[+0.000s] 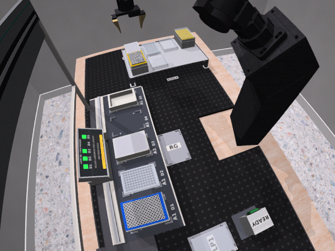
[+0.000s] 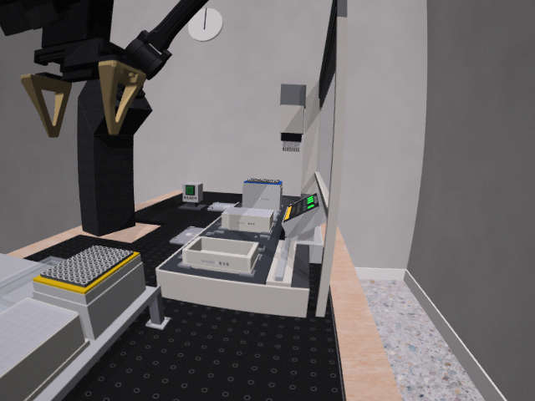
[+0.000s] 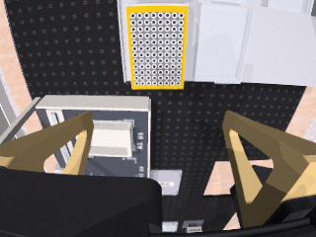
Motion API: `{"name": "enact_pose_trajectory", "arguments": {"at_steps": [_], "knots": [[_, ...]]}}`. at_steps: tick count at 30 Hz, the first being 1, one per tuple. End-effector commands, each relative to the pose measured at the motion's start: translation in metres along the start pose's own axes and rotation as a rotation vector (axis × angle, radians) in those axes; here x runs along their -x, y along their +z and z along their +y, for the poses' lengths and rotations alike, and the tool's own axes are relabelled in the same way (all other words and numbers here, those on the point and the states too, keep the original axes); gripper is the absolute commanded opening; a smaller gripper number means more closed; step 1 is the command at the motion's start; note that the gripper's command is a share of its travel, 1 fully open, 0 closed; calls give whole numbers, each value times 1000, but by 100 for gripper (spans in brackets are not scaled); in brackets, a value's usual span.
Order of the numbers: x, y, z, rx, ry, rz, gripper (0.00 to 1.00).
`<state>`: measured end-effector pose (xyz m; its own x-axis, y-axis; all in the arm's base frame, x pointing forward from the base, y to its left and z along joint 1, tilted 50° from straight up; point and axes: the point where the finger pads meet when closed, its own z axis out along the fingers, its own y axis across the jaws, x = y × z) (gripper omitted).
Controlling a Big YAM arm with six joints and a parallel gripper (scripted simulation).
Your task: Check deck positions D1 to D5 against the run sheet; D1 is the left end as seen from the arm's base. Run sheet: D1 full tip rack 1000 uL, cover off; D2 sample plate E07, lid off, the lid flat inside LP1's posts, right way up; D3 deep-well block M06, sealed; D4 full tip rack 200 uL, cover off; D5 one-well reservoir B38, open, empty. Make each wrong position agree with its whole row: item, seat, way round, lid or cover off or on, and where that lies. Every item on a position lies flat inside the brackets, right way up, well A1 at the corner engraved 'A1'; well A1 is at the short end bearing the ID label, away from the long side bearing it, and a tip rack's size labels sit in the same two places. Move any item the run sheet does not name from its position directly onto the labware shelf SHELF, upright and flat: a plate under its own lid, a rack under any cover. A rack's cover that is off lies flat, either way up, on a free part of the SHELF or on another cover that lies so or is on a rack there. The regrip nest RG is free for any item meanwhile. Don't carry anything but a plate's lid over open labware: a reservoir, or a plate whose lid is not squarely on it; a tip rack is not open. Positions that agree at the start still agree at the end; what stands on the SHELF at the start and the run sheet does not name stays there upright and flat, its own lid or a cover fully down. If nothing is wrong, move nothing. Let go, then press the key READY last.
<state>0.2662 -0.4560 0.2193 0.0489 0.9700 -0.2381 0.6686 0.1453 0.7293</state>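
Gripper (image 1: 128,22) spread wide, holding nothing, high above the SHELF (image 1: 189,58) edge — looks staged for a top-down pick. Yellow-rimmed tip rack (image 1: 136,58) sits uncovered at the shelf's end; D4 (image 1: 126,123) brackets stand bare — likely the rack's destination
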Motion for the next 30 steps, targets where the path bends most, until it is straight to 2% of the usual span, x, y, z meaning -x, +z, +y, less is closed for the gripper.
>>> {"name": "enact_pose_trajectory", "arguments": {"at_steps": [1,2,5,11,15,18,19,22,30], "knots": [[6,0,-3,-1,11,-17,100],[13,-11,13,17,-18,-46,100],[7,8,6,8,-6,-17,100],[6,17,-2,0,9,-17,100],[5,26,4,6,-2,-12,100],[5,26,6,8,-5,-15,100],[14,12,2,8,2,-50,100],[4,35,4,6,-1,-10,100],[6,46,0,3,5,-16,100]]}}
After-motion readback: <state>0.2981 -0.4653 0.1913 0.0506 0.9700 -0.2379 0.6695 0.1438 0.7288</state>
